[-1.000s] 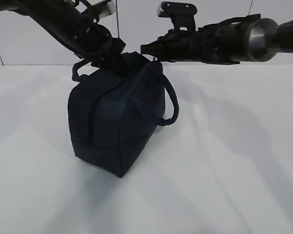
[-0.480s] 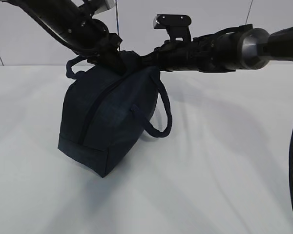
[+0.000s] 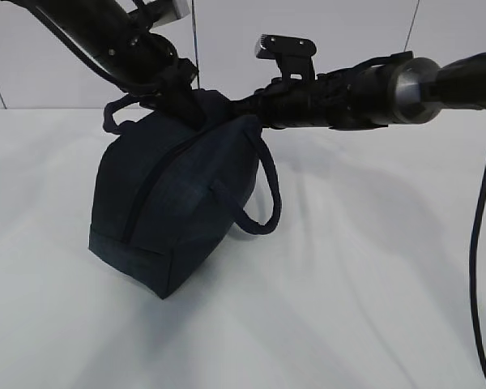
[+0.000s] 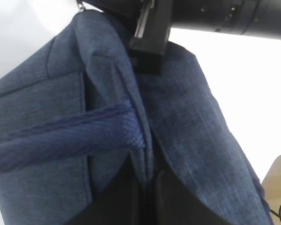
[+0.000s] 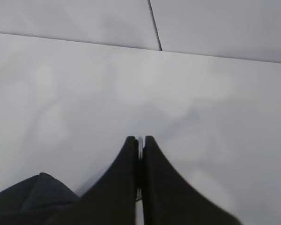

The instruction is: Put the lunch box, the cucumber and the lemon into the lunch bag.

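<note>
The dark navy lunch bag (image 3: 170,211) stands tilted on one lower edge on the white table, its zip (image 3: 146,194) closed along the near face. My left gripper (image 3: 186,105) is shut on a fold of fabric at the bag's top, seen close in the left wrist view (image 4: 147,176). My right gripper (image 3: 247,107) is at the bag's top right end, shut on a thin silver piece, the zip pull (image 5: 140,150). A corner of the bag (image 5: 33,197) shows below it. One loop handle (image 3: 267,194) hangs on the right. The lunch box, cucumber and lemon are out of view.
The white table (image 3: 373,267) spreads around the bag, with a pale wall behind. A black cable (image 3: 478,243) hangs at the right edge. A tan box edge (image 4: 276,183) shows in the left wrist view at lower right.
My right gripper has moved down, and my left has barely moved. The bag has shifted left and tilted further.
</note>
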### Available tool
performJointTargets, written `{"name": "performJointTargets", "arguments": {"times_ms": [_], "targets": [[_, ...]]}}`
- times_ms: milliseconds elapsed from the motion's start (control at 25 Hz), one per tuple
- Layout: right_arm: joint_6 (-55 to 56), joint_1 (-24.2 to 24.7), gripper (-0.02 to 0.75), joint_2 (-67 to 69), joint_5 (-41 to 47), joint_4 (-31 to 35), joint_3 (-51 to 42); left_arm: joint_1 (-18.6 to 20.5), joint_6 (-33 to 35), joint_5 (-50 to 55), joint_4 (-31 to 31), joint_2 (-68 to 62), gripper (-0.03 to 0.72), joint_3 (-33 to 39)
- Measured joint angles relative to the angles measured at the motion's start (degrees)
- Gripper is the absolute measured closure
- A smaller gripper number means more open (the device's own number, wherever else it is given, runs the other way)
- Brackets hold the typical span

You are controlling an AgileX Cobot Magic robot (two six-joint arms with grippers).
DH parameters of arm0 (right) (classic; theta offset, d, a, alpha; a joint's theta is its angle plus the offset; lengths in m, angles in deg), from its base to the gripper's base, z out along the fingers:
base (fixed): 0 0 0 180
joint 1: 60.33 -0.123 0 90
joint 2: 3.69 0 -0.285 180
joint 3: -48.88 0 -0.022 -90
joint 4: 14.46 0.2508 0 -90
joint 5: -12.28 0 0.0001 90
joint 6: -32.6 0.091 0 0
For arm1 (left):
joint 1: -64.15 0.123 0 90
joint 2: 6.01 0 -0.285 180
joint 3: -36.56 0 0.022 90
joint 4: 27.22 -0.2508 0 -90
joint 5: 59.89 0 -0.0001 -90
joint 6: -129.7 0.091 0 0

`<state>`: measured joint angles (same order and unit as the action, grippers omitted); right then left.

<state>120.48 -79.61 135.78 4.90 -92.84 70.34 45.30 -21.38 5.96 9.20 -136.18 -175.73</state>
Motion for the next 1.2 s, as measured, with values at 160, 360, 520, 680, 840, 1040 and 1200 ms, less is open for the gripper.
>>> {"name": "performJointTargets", "arguments": {"times_ms": [160, 360, 520, 680, 840, 1040, 1200], "targets": [[0.8, 0.1, 0.738, 0.12, 0.0, -2.67, 0.0, 0.0, 0.0, 0.3, 0.0, 0.0, 0.698, 0.0], [1.3, 0.2, 0.738, 0.12, -0.37, -3.51, 0.0, 0.0, 0.0, 0.42, 0.0, 0.0, 0.698, 0.0], [1.34, 0.2, 0.738, 0.0, -0.6, -6.36, 0.0, 0.0, 0.0, 0.46, 0.0, 0.0, 0.697, 0.0], [1.34, 0.2, 0.738, -1.36, -0.6, -12.8, 0.0, 0.0, 0.0, 0.85, 0.0, 0.08, 0.697, 0.0], [1.34, 0.2, 0.738, -3.47, -1.09, -17.63, -0.1, 0.0, 0.0, 0.85, 0.0, 0.08, 0.69, 0.0], [1.34, 0.2, 0.737, -5.79, -1.68, -20.19, -0.43, 0.0, 0.0, 0.85, 0.0, 0.08, 0.646, 0.0], [1.72, 0.31, 0.686, -6.92, -1.58, -22.73, -0.43, 0.0, 0.0, 2.18, -0.52, 0.08, 0.54, 0.0]]}}
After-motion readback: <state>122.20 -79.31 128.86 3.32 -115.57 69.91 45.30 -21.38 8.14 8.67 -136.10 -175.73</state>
